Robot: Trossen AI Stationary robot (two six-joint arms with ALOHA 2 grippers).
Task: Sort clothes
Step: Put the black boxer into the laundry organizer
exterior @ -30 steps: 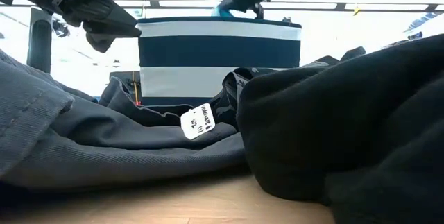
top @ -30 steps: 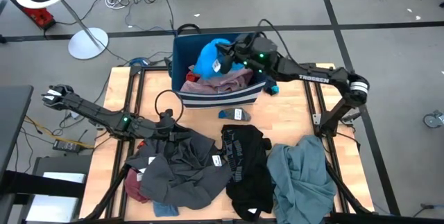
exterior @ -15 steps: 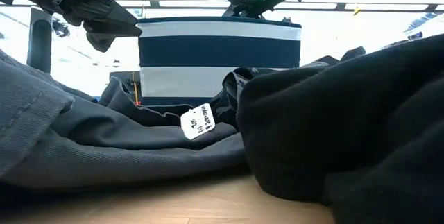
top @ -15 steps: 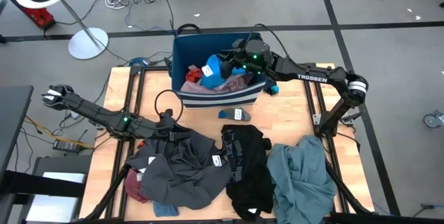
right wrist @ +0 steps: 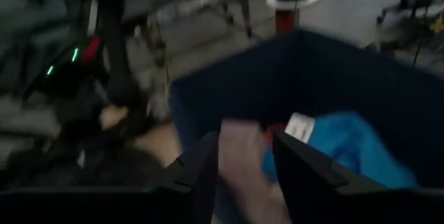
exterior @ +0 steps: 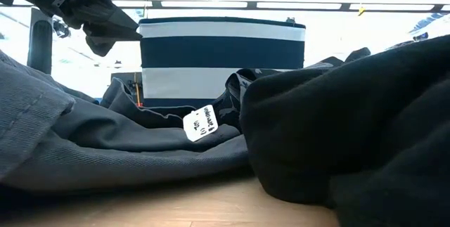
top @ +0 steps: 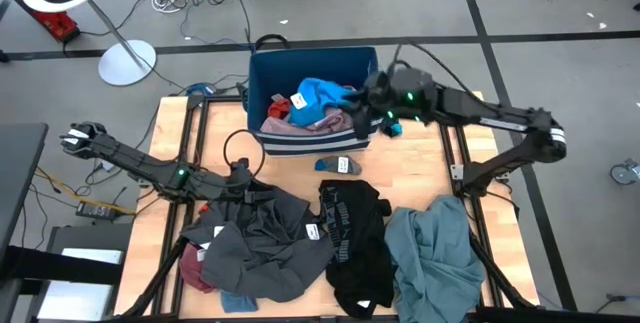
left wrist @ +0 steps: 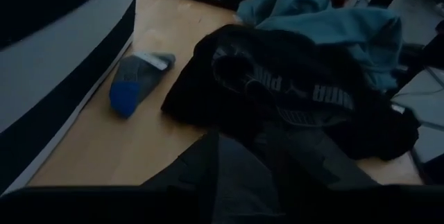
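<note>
The clothes lie partly in the navy striped bin [top: 258, 83] and partly on the table. A bright blue garment [top: 322, 95], a pink one [top: 315, 121] and a red piece [top: 278, 110] lie in the bin. My right gripper [top: 358, 101] hangs open over the bin's right edge, holding nothing. My left gripper [top: 243, 173] hovers open over the far edge of a dark grey garment [top: 265, 238], clear of it in the low view. A black garment [top: 355, 233], a teal-grey one [top: 435, 248] and a maroon one [top: 195, 268] lie near the front edge.
A small grey and blue sock [top: 338, 165] lies on bare wood just in front of the bin. A blue piece [top: 235, 301] pokes out under the dark grey garment. A black cable loop [top: 240, 148] sits left of the bin. Bare wood shows at the far right [top: 420, 163].
My right gripper has let go of the bright blue garment, which it held above the bin. The garment has dropped into the bin onto the pink one. The gripper has then drawn back toward the table's right edge.
</note>
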